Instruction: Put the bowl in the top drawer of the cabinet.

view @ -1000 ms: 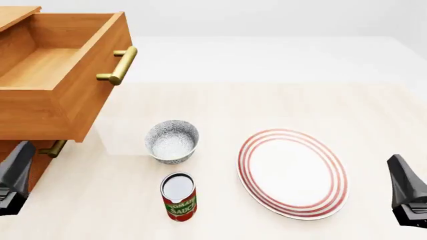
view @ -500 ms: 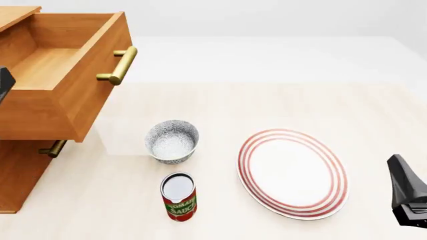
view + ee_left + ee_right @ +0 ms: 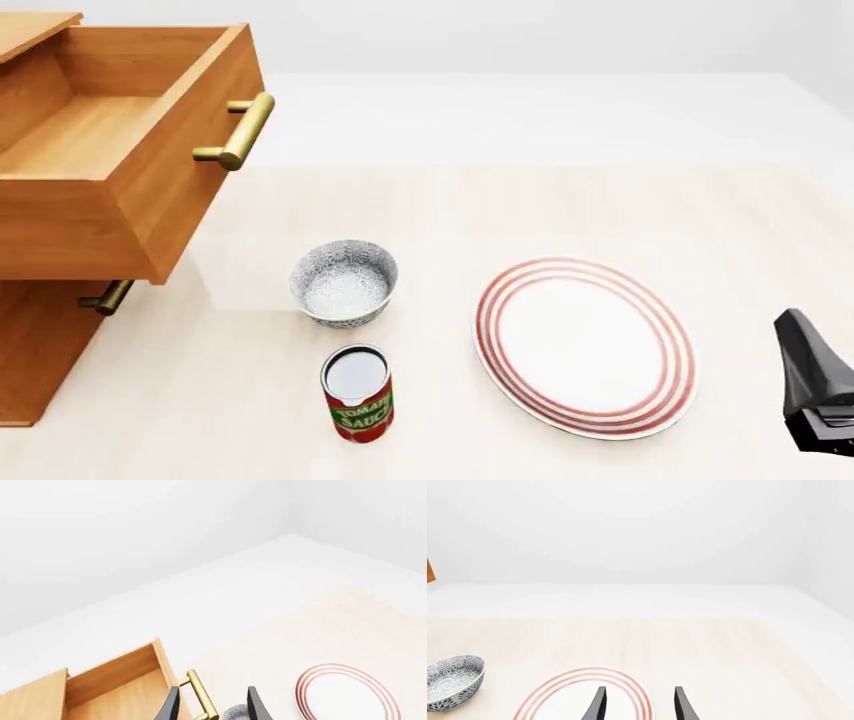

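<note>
The speckled bowl [image 3: 344, 283] stands upright on the table, in front of the cabinet [image 3: 40, 345] and to its right. The top drawer [image 3: 114, 150] is pulled out and shows a bare wooden floor; its brass handle [image 3: 238, 130] faces the table's middle. My left gripper [image 3: 210, 707] is outside the front view. In its wrist view it is open, high above the drawer's handle [image 3: 200, 697], with the bowl's [image 3: 235, 713] rim just showing. My right gripper [image 3: 639, 705] is open and holds nothing, low at the table's near right [image 3: 814, 395], with the bowl [image 3: 452, 682] far off.
A red-ringed white plate [image 3: 585, 345] lies right of the bowl, between it and my right gripper. A tomato sauce can [image 3: 358, 393] stands just in front of the bowl. The lower drawer's handle [image 3: 104, 298] shows under the open drawer.
My left gripper has risen from the table's near left corner, passed the drawer's side and left the front view. The right arm, bowl, can and plate have not moved.
</note>
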You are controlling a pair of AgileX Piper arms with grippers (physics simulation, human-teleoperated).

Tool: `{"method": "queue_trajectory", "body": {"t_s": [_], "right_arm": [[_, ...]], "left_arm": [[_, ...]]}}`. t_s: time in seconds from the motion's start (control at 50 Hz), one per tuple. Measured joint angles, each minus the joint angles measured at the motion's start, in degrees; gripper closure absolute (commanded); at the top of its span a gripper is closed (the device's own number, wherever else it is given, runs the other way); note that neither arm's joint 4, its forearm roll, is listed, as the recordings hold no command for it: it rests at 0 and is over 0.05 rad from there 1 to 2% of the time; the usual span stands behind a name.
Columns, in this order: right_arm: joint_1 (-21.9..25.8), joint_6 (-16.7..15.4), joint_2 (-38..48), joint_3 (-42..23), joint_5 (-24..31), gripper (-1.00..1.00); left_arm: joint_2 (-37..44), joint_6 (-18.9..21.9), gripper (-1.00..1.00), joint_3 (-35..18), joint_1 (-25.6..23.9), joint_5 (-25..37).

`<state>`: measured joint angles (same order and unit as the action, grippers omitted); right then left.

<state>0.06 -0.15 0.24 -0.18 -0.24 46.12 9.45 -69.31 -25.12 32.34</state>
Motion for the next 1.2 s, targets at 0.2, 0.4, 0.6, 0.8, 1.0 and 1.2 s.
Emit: {"method": "queue_trajectory", "body": {"t_s": [0.2,0.4,0.6,0.8,1.0,1.2], "right_arm": [[0.0,0.0,0.0,0.0,0.0,-1.0],[0.0,0.0,0.0,0.0,0.0,-1.0],[0.0,0.0,0.0,0.0,0.0,-1.0],[0.0,0.0,0.0,0.0,0.0,-1.0],[0.0,0.0,0.0,0.0,0.0,-1.0],[0.0,0.0,0.0,0.0,0.0,-1.0]], "left_arm": [[10.6,3.3,-1.0,-13.1,-3.5,6.5],[19.1,4.8,-1.0,-19.5,-5.8,10.2],[26.0,4.9,-1.0,-23.6,-6.9,13.4],[30.5,4.2,-1.0,-24.8,-8.3,14.9],[34.0,2.7,-1.0,-22.5,-8.5,14.9],[37.2,2.0,-1.0,-22.0,-8.7,15.5]]}}
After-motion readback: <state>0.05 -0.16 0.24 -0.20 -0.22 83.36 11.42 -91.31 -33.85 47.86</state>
